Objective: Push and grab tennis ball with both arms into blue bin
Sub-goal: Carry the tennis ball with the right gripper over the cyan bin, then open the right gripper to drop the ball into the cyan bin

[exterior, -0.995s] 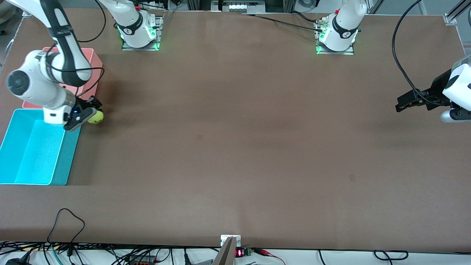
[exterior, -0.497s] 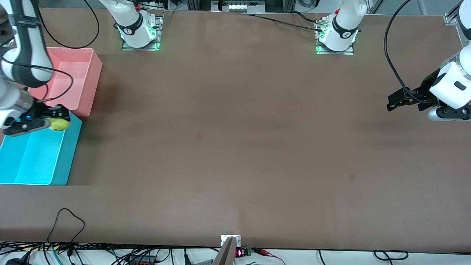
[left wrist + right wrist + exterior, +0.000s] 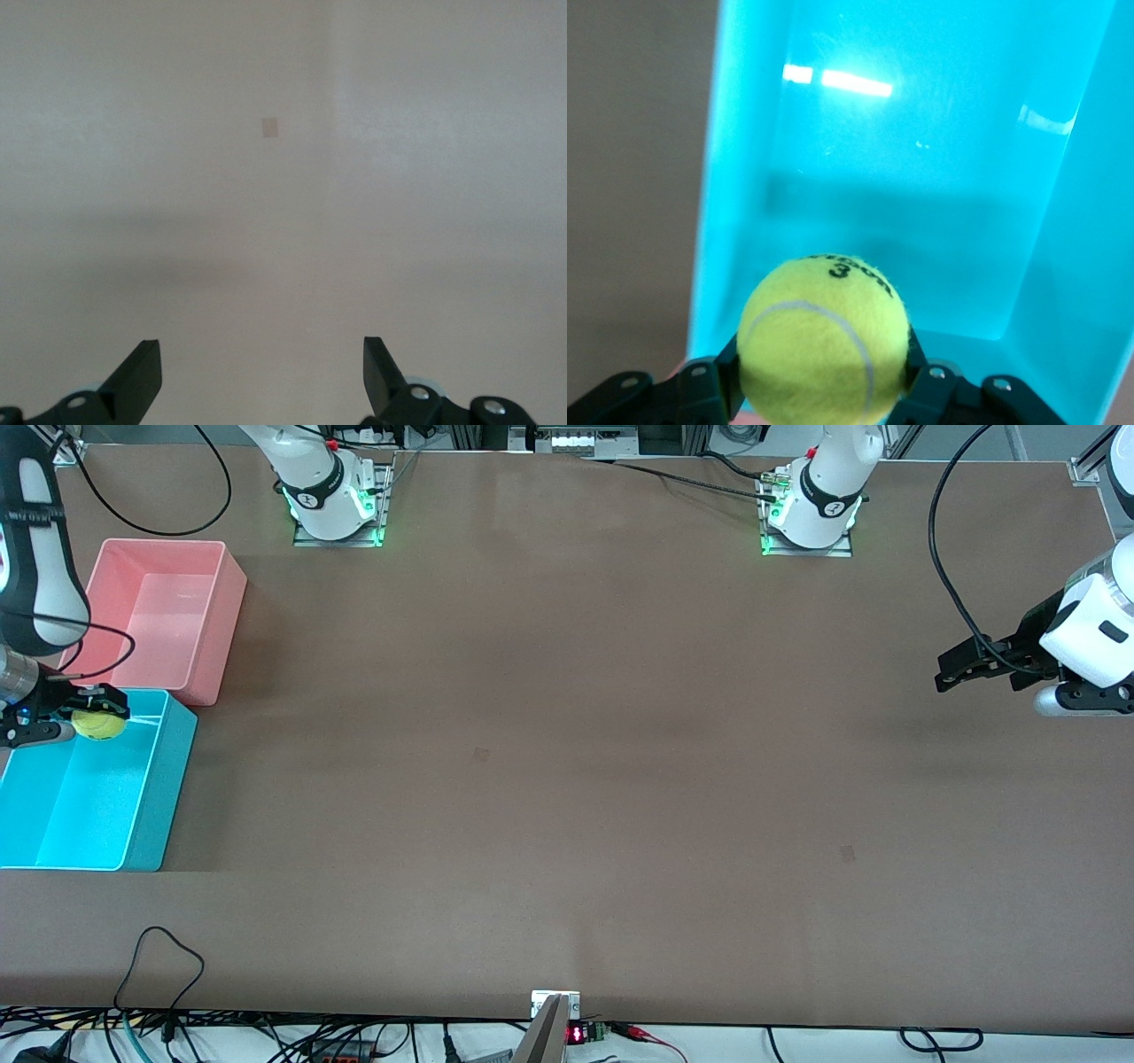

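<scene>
The yellow-green tennis ball (image 3: 98, 724) (image 3: 824, 341) is held in the air over the blue bin (image 3: 53, 815), above the bin's end beside the pink tub. My right gripper (image 3: 97, 710) (image 3: 822, 354) is shut on the ball, one black finger on each side. In the right wrist view the bin's inside (image 3: 921, 195) lies below the ball with nothing in it. My left gripper (image 3: 950, 671) (image 3: 262, 376) hangs open over bare table at the left arm's end, with nothing between its fingers.
A pink tub (image 3: 204, 629) stands beside the blue bin, farther from the front camera. Both bins sit at the right arm's end of the brown table (image 3: 567, 735). Loose cables (image 3: 159, 948) lie along the table's edge nearest the front camera.
My right gripper has carried the ball from the table beside the bin to over the bin's inside. The left gripper has shifted slightly and stays open.
</scene>
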Motion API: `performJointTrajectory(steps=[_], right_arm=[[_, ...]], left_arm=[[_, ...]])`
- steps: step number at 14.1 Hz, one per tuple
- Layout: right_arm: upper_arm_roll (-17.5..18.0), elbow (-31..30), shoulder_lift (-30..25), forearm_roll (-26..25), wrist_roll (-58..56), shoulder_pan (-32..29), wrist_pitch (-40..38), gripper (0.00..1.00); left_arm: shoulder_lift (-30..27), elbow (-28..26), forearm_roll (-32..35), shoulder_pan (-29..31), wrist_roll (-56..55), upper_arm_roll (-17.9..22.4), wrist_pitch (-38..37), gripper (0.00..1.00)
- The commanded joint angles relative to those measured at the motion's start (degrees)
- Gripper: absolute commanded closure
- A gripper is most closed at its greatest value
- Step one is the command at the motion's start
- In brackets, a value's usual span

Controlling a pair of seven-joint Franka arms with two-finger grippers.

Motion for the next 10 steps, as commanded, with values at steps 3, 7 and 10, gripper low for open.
performJointTrajectory(steps=[3,7,10], right_arm=[[0.1,1.7,5.5,-1.0,1.5,-1.6,1.9,0.81],[0.1,1.6,7.5,-1.0,1.6,-2.2,2.9,0.53],[0.1,1.6,8.1,-1.0,1.5,-2.3,3.0,0.26]], left_arm=[[-0.6,0.4,-0.4,0.3,0.8,-0.2,-1.3,0.0],[-0.6,0.4,-0.4,0.3,0.8,-0.4,-2.0,0.0],[-0.6,0.4,-0.4,0.3,0.8,-0.4,-2.2,0.0]])
